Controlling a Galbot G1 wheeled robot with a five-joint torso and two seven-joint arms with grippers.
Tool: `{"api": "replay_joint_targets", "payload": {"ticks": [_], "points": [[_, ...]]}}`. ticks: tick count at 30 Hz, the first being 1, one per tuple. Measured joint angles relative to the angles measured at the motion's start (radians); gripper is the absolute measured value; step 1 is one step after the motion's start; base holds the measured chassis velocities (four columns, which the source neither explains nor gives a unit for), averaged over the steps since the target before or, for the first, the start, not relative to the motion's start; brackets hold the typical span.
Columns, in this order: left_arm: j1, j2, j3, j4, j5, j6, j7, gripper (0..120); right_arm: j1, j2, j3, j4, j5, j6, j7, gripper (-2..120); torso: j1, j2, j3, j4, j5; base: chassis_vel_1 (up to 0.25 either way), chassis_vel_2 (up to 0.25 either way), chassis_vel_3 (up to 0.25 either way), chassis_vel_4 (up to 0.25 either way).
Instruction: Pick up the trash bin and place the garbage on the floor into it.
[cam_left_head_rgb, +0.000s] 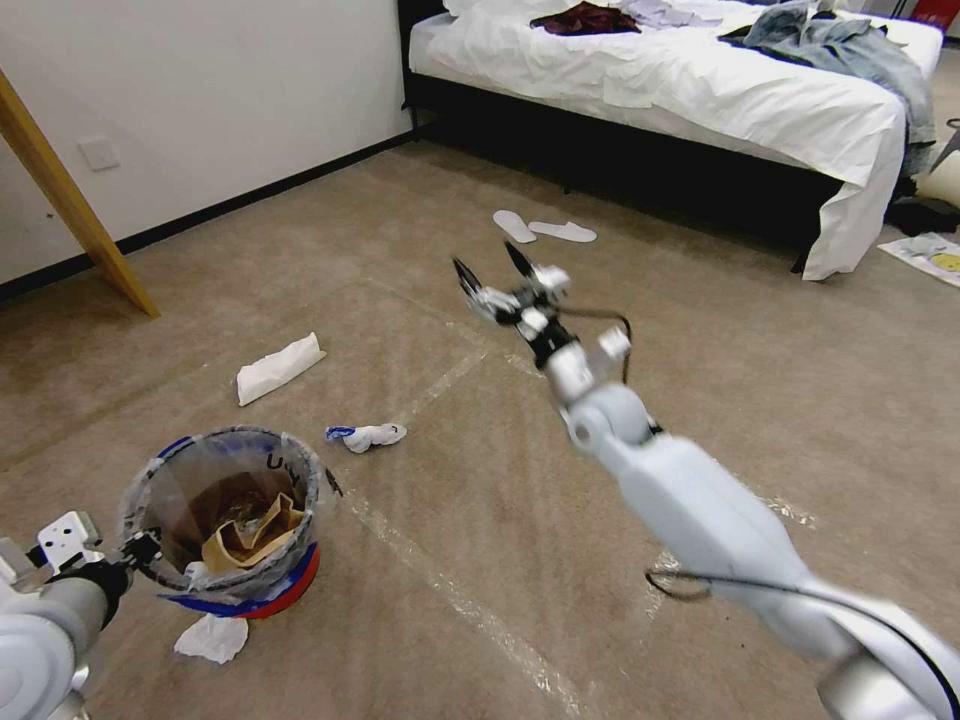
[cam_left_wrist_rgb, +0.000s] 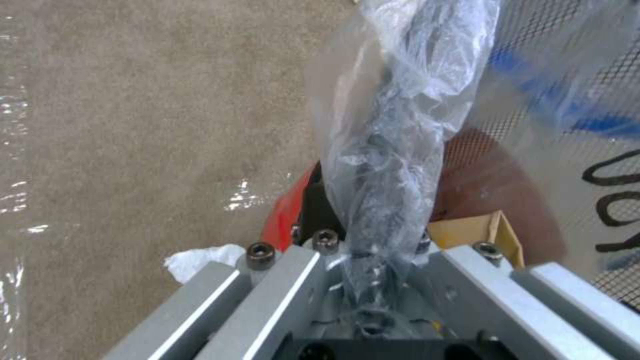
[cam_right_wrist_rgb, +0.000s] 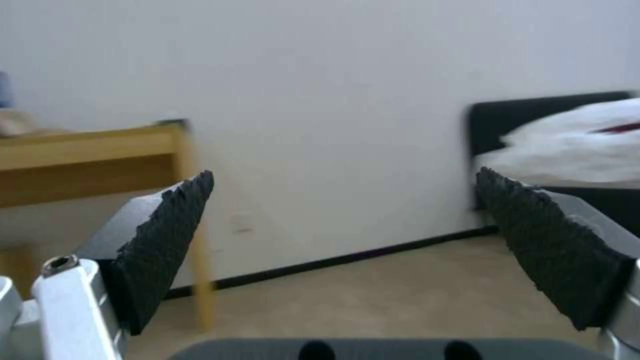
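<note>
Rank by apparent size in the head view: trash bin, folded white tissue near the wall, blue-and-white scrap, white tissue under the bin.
1. trash bin, nearest the camera
2. folded white tissue
3. and 4. blue-and-white scrap and white tissue: alike; the latter is partly hidden.

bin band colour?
Blue, on the red bin; clearest in the head view.
</note>
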Motion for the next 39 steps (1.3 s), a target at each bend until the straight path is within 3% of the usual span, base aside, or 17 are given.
{"api": "replay_joint_targets", "payload": {"ticks": [5, 14, 32, 39], "points": [[0.003, -0.013, -0.008, -0.012, -0.017, 0.007, -0.016, 0, -0.177, 0.073, 0.134, 0.068, -0.093, 0.012, 0.009, 100, 0.0, 0.0, 0.0, 0.0005, -0.0001, 0.0, 0.0, 0.0, 0.0], [0.013, -0.02, -0.032, -0.027, -0.033, 0.018, -0.024, 0, -0.329, 0.074, 0.23, 0.124, -0.158, 0.048, -0.089, 100, 0.0, 0.0, 0.0, 0.0002, -0.0002, 0.0, 0.0, 0.0, 0.0], [0.028, -0.045, -0.074, -0.065, -0.068, 0.034, -0.054, 0, -0.437, 0.103, 0.272, 0.173, -0.199, 0.076, -0.151, 100, 0.0, 0.0, 0.0, 0.0003, -0.0002, 0.0, 0.0, 0.0, 0.0], [0.036, -0.051, -0.07, -0.07, -0.061, 0.034, -0.054, 0, -0.446, 0.104, 0.271, 0.168, -0.204, 0.082, -0.16, 100, 0.0, 0.0, 0.0, 0.0003, -0.0002, 0.0, 0.0, 0.0, 0.0]]}}
